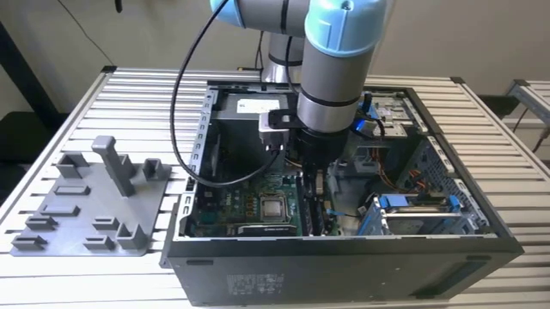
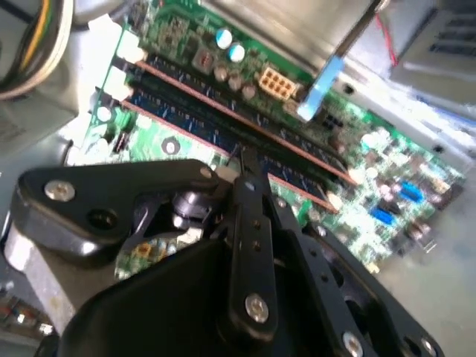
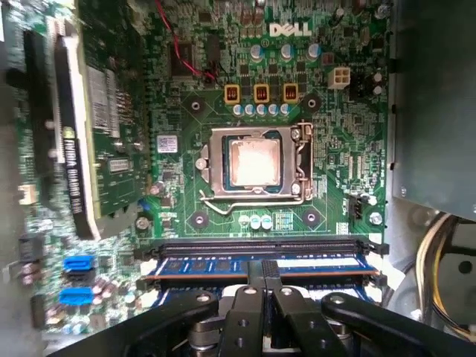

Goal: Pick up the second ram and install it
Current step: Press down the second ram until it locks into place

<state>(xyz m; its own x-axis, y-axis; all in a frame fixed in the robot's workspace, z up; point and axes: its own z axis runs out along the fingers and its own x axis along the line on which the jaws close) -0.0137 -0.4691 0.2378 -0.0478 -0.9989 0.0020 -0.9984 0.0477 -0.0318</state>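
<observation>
thing: second ram (image 3: 260, 262), a long, slim memory stick
look: blue board with a row of dark chips and a pale label toward one end
pose: standing on its long edge, level, lengthwise in a memory slot
place: on the motherboard inside the open computer case, beside the processor socket, parallel to the other slots
also seen: in the second wrist view (image 2: 245, 152) as a long strip crossing the board diagonally

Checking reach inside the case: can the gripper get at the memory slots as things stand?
Probably yes. The gripper already sits right over the memory slots, with its fingers together above a memory stick, and nothing stands between them.
</observation>
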